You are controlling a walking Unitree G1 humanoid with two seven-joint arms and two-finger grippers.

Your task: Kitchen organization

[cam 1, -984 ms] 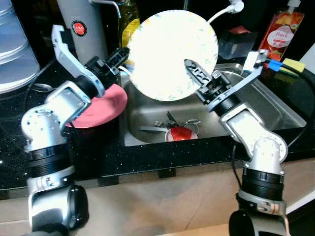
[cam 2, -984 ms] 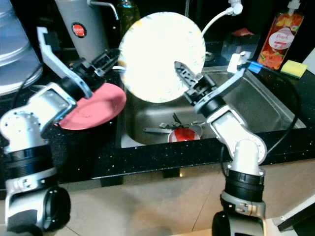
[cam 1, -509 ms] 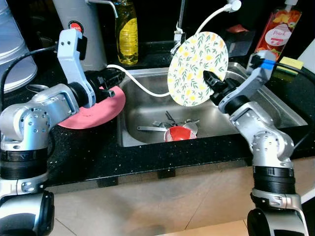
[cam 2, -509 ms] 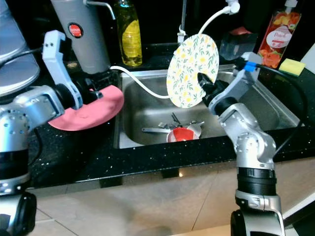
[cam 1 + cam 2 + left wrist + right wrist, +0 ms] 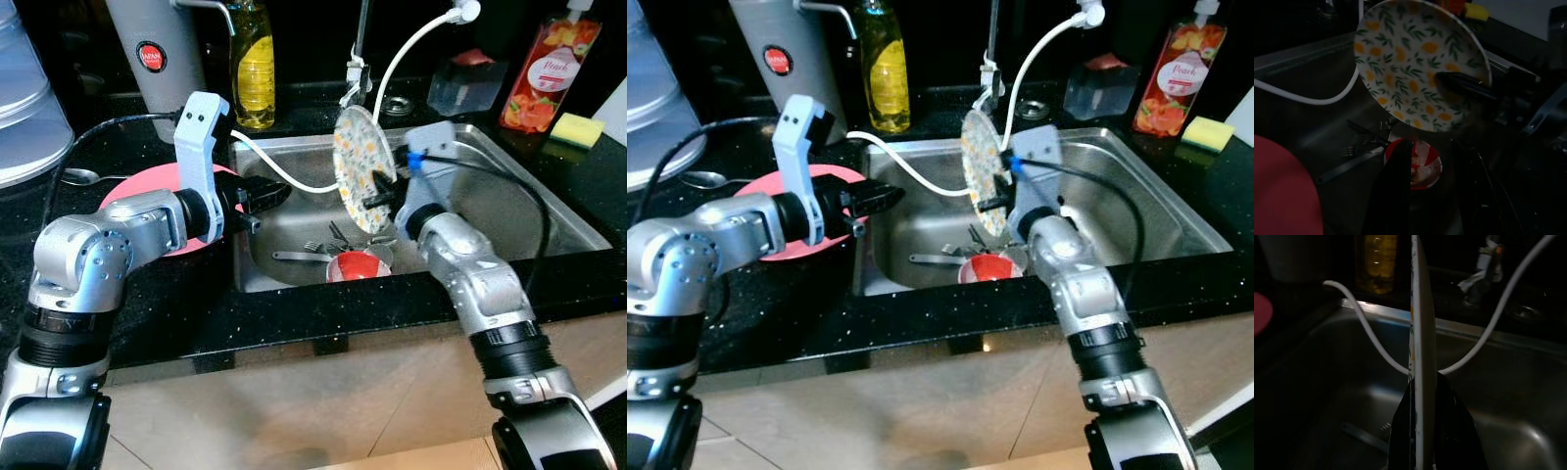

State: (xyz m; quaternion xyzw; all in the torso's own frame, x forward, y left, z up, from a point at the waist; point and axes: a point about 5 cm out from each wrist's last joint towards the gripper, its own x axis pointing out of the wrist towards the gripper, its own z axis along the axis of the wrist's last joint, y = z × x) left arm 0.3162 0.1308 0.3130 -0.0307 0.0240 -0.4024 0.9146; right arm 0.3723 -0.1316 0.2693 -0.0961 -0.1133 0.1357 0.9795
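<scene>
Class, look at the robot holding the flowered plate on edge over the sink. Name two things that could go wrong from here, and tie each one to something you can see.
1. The right gripper pinches the plate well in from its rim, above the red bowl and cutlery; a slip could chip it.
2. The white hose hangs just behind the plate and might snag it.

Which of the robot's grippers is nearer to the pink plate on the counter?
Left. The left gripper hovers at the sink's edge just beside the pink plate; the right gripper holds the floral plate over the sink.
</scene>
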